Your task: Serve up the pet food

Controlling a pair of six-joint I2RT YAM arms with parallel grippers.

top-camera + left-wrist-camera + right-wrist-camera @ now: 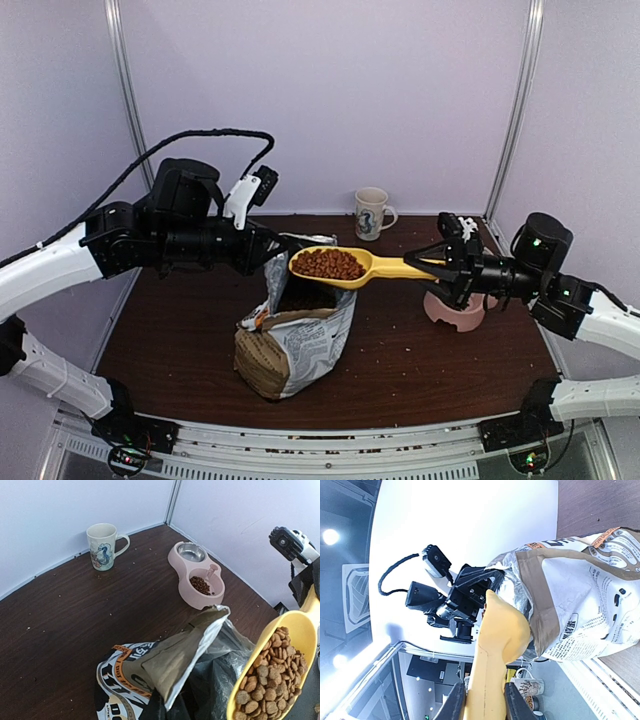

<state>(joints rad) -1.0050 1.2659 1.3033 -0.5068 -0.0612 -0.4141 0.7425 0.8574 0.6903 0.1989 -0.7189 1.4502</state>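
While the bag (297,340) stands nearest the arm bases, the left gripper (271,254) holds it open, its jaws pressed together on the foil rim. Directly above the bag mouth, the yellow scoop (352,268) carries a heap of pet food (328,263). The right gripper (438,266) pinches the scoop's handle. To do the transfer well, keep the scoop level, travel right toward the pink bowl (455,312), and tip only over the compartment that already holds some food, not over the steel cup (191,553). The bag shows an orange-and-black logo and small text panels, most of them illegible. Farthest back, the mug (372,213) bears a blue figure and no readable words.
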